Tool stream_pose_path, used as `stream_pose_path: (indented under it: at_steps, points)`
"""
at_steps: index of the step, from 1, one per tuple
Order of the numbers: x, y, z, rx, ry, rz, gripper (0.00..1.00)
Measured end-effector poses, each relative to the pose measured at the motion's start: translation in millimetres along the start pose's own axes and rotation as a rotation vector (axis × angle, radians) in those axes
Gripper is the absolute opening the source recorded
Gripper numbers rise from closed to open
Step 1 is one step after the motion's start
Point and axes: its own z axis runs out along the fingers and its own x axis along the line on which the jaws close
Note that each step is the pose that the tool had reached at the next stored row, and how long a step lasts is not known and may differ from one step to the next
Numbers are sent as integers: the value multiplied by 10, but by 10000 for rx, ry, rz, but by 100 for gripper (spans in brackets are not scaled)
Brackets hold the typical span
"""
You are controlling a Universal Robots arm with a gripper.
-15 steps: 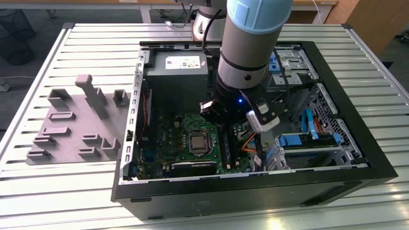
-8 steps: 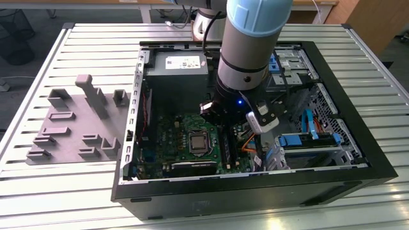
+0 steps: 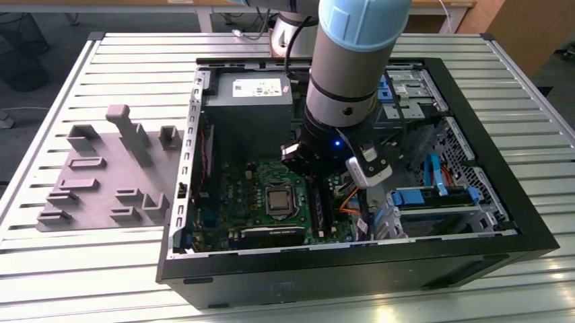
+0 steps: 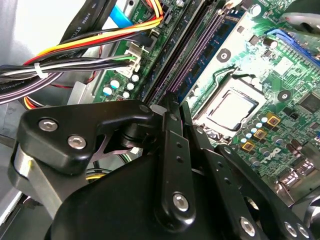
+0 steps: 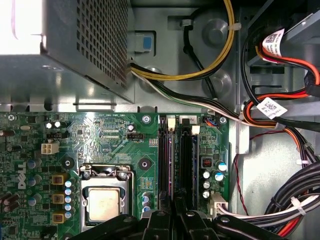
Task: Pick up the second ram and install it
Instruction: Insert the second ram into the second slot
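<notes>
The ram (image 5: 170, 165) stands on edge in a black slot (image 5: 186, 165) right of centre in the first wrist view, lined up lengthwise so it can seat. The tool (image 5: 175, 212) sits over its near end at bottom centre (pressing or gripping, I cannot tell, but almost shut). Around them lie the motherboard (image 5: 110, 135), the case (image 3: 503, 222) and the desk (image 3: 134, 54).

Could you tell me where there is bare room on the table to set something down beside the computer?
The slatted table lies bare behind the grey fixture tray and in front of it. Inside the computer case it is crowded: gripper over the motherboard, plus cables.
</notes>
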Motion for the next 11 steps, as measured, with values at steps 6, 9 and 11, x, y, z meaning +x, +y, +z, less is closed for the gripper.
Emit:
stream_pose_path:
  at_steps: [6, 9, 11]
  points:
    - [-3, -1, 2, 2, 1, 58, 14]
    - [-17, -2, 2, 1, 3, 73, 14]
    - [-21, -3, 6, 1, 3, 76, 14]
